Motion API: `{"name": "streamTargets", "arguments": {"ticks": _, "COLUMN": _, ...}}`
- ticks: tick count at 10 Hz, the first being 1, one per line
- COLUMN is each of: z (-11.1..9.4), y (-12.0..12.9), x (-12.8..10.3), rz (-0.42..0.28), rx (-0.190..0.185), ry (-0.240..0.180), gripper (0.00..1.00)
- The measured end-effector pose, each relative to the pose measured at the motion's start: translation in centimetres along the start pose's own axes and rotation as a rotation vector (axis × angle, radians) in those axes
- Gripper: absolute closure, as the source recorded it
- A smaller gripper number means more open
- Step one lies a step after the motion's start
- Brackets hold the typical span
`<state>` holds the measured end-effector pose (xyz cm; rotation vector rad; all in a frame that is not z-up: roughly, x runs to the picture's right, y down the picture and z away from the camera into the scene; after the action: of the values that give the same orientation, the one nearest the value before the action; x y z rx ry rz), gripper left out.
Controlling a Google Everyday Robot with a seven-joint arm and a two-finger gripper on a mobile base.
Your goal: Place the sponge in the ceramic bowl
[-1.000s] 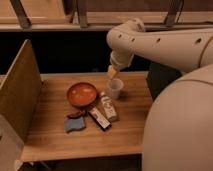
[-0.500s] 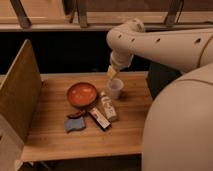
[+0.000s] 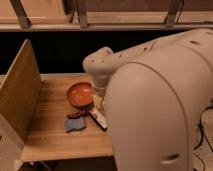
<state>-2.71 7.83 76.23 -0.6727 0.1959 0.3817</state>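
The blue-grey sponge (image 3: 75, 125) lies flat on the wooden table, near its front edge. Behind it stands the orange-brown ceramic bowl (image 3: 80, 94), upright with nothing in it. My gripper (image 3: 97, 103) hangs under the bent white arm, just right of the bowl's rim and above the table. It is apart from the sponge, which sits to its lower left. The arm's bulk hides much of the gripper.
A small dark reddish-brown piece (image 3: 76, 114) lies between bowl and sponge. A wrapped snack bar (image 3: 99, 119) lies right of the sponge. A tall board (image 3: 19, 95) walls the table's left side. My white arm (image 3: 155, 100) covers the table's right half.
The arm has swung left and closer, now filling the right of the view and hiding the white cup. The gripper sits lower, next to the bowl's right rim.
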Motion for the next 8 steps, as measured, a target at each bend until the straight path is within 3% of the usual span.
{"name": "streamTargets", "arguments": {"ticks": 2, "z": 2.0, "y": 3.2, "x": -2.1, "rz": -0.110, "rx": -0.064, "ry": 0.042, "gripper": 0.34}}
{"name": "streamTargets", "arguments": {"ticks": 3, "z": 2.6, "y": 4.4, "x": -3.1, "rz": -0.163, "rx": -0.082, "ry": 0.057, "gripper": 0.34}}
{"name": "streamTargets", "arguments": {"ticks": 4, "z": 2.1, "y": 5.1, "x": -4.4, "rz": -0.219, "rx": -0.075, "ry": 0.050, "gripper": 0.34}}
{"name": "streamTargets", "arguments": {"ticks": 6, "z": -0.5, "y": 5.3, "x": -7.6, "rz": -0.324, "rx": -0.006, "ry": -0.038, "gripper": 0.34}}
{"name": "streamTargets", "arguments": {"ticks": 8, "z": -2.7, "y": 6.2, "x": -9.6, "rz": -0.414, "rx": 0.036, "ry": -0.161, "gripper": 0.34}}
